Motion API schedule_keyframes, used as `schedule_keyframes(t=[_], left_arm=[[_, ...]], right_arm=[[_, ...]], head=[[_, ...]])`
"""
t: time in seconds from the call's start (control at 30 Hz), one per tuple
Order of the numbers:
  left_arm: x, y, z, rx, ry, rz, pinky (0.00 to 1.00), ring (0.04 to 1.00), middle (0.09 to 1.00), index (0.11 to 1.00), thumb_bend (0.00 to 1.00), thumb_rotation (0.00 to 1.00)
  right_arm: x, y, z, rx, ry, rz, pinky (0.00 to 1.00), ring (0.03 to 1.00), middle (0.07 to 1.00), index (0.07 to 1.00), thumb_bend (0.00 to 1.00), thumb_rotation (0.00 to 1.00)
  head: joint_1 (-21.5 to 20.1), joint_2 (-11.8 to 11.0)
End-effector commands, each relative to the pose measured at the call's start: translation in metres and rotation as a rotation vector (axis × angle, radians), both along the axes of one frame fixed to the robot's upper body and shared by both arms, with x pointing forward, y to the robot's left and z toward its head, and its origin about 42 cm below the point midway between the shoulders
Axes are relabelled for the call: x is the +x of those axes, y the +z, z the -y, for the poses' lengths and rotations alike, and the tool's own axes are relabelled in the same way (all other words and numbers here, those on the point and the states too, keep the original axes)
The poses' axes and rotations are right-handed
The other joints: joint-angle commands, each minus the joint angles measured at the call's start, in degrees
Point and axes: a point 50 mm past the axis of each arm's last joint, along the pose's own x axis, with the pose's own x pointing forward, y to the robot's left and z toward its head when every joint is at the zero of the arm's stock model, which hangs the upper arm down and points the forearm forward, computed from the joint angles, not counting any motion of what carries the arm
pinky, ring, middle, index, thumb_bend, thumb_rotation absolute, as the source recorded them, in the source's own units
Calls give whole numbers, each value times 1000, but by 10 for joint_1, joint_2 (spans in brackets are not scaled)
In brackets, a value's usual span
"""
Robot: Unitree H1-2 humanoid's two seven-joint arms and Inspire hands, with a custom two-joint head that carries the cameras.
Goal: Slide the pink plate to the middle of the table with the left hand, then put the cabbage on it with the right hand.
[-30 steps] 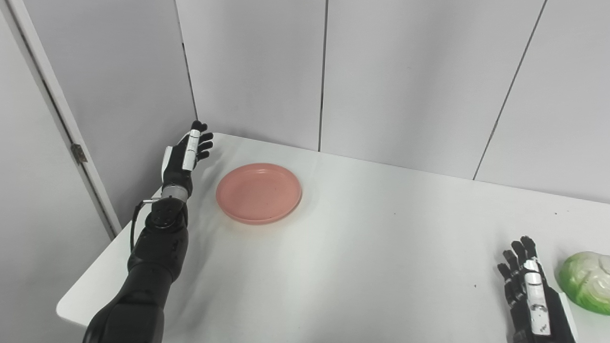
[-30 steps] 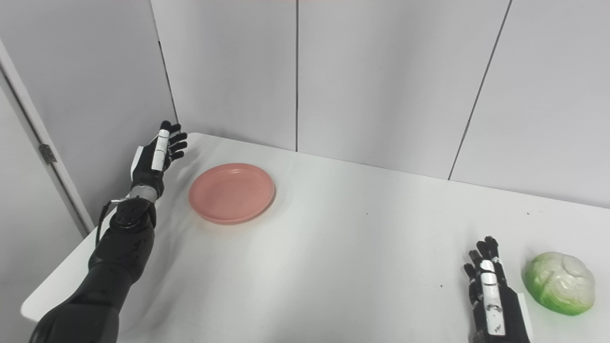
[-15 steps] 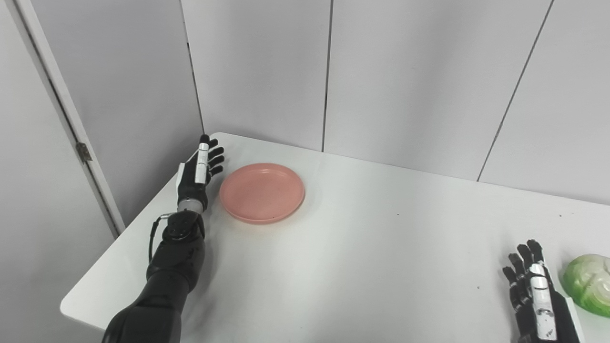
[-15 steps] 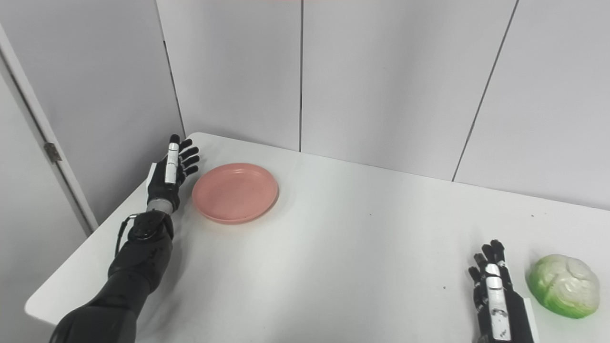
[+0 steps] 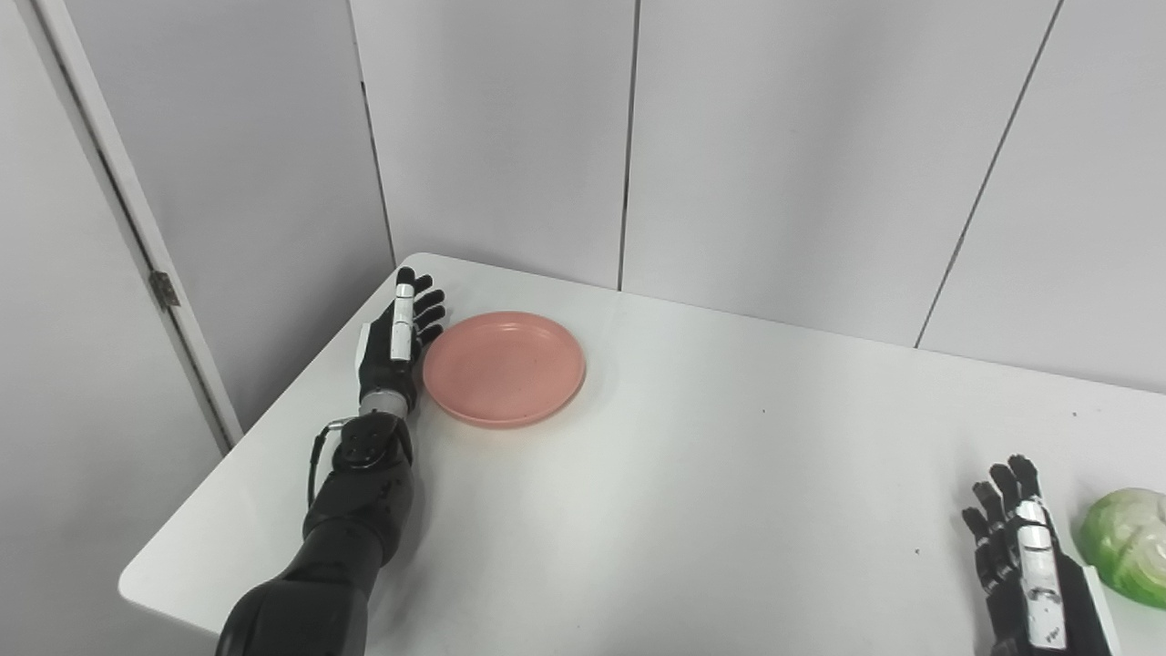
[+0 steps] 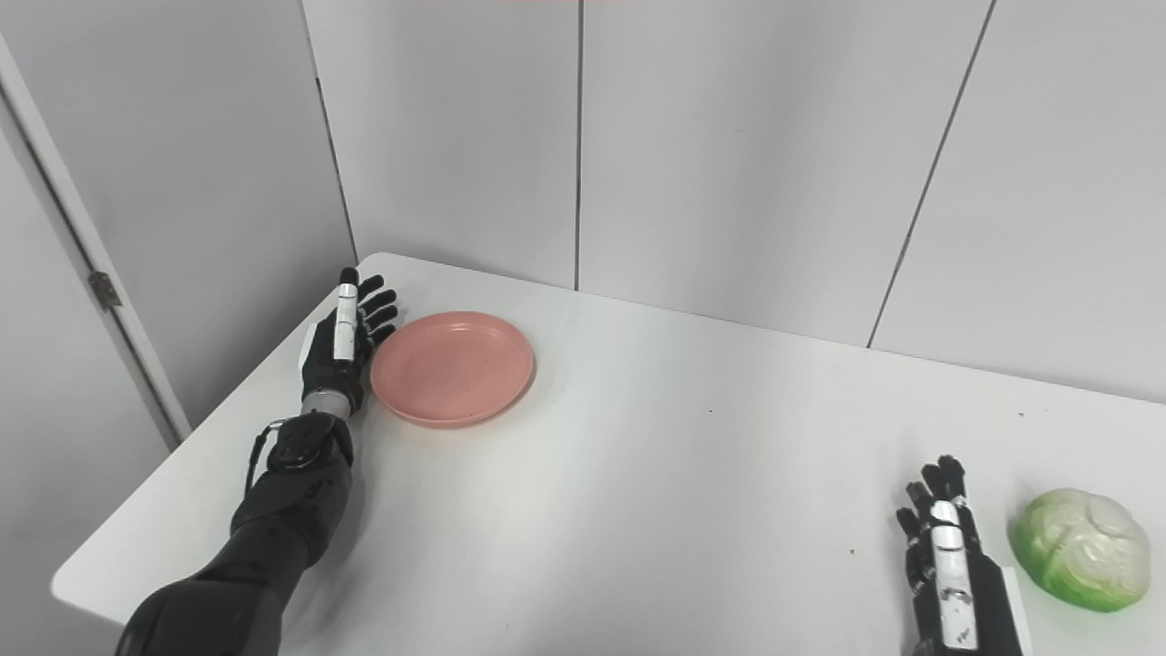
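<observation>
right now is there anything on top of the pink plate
Nothing lies on the pink plate; its whole dish shows bare. The cabbage sits at the near right of the table. What is under the plate is hidden.

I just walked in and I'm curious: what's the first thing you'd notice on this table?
The pink plate pops out first, bright on the white table near its far left corner, with the black left hand open right beside its rim. Next is the green cabbage at the near right, with the right hand open just to its left.
</observation>
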Motion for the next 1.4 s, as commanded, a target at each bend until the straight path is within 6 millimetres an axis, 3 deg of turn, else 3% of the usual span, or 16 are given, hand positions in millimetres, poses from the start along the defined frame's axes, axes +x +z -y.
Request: schedule_keyframes(t=[0.0, 0.3, 0.4, 0.47, 0.53, 0.6, 0.73, 0.87, 0.97, 1.07, 1.1, 1.23, 1.37], left_arm=[[16, 21, 12, -3, -39, 77, 807, 820, 802, 786, 868, 1000], [26, 26, 42, -70, -146, 79, 829, 833, 828, 828, 845, 1000], [29, 27, 59, -61, -183, 80, 818, 829, 824, 826, 835, 1000], [30, 27, 70, -62, -203, 81, 825, 829, 821, 822, 835, 1000], [31, 30, 84, -64, -237, 86, 837, 829, 819, 818, 831, 1000], [31, 31, 92, -59, -265, 91, 847, 839, 830, 823, 840, 1000], [30, 36, 118, -37, -359, 101, 870, 853, 840, 824, 860, 1000], [24, 38, 144, 27, -420, 88, 897, 849, 832, 821, 828, 1000], [19, 36, 163, 11, -492, 72, 927, 873, 849, 842, 830, 1000], [14, 32, 180, -12, -540, 64, 929, 879, 857, 851, 803, 1000], [11, 29, 185, -21, -554, 64, 919, 873, 855, 851, 797, 1000], [0, 17, 201, -84, -586, 64, 881, 850, 839, 844, 785, 1000], [-7, 8, 214, -164, -618, 53, 851, 859, 843, 839, 788, 1000]], right_arm=[[3, 17, -3, -2, 8, 60, 1000, 1000, 1000, 1000, 409, 818], [4, 17, -3, -4, 10, 59, 1000, 1000, 1000, 1000, 408, 803], [7, 16, -3, 39, 10, 70, 1000, 1000, 1000, 1000, 408, 734], [7, 16, -2, 17, 7, 62, 1000, 1000, 1000, 1000, 404, 735], [6, 16, -1, -22, 5, 49, 1000, 1000, 1000, 1000, 441, 822], [6, 16, -1, -45, 3, 53, 1000, 1000, 1000, 1000, 439, 848], [7, 11, -2, 11, 9, 51, 1000, 1000, 1000, 1000, 451, 788], [9, 6, -6, 10, 31, 47, 1000, 1000, 1000, 1000, 537, 767], [11, 0, -11, -2, 21, 57, 1000, 1000, 1000, 1000, 605, 732], [10, -1, -17, -1, 17, 59, 1000, 1000, 1000, 1000, 583, 717], [9, -1, -19, 13, 21, 53, 1000, 1000, 1000, 1000, 590, 695], [11, 1, -35, 41, 12, 35, 1000, 1000, 1000, 1000, 641, 676], [14, 13, -46, -50, -69, 95, 1000, 1000, 1000, 1000, 613, 702]], head=[[1, 0], [-2, 1], [-4, 1], [-5, 0], [-12, 0], [-20, 2], [-46, 5], [-109, 18], [-134, 23], [-202, 38], [-202, 38], [-295, 53], [-338, 58]])
